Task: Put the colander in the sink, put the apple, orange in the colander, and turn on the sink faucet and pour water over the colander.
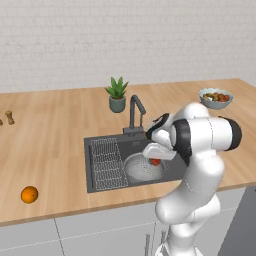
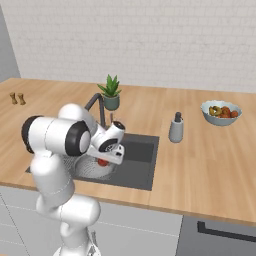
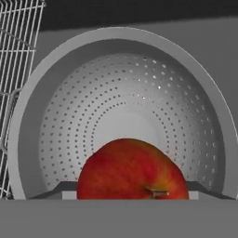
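Note:
The red apple (image 3: 132,169) is between the fingers of my gripper (image 1: 155,159), which is shut on it just above the colander (image 3: 28,121). That round perforated metal colander (image 1: 136,169) stands in the right part of the dark sink (image 1: 135,147), and the apple (image 1: 155,161) hangs over its right side. From the right base view, the apple (image 2: 102,162) shows under the hand, over the colander (image 2: 86,169). The orange (image 1: 29,194) lies on the counter far left of the sink. Behind the basin stands the sink faucet (image 1: 134,112); no water shows.
A wire rack (image 1: 107,162) fills the sink's left part. A potted plant (image 1: 117,95) stands behind the faucet. A grey soap dispenser (image 2: 176,128) sits right of the sink, a fruit bowl (image 2: 221,112) further right. Two small shakers (image 1: 9,117) stand at far left.

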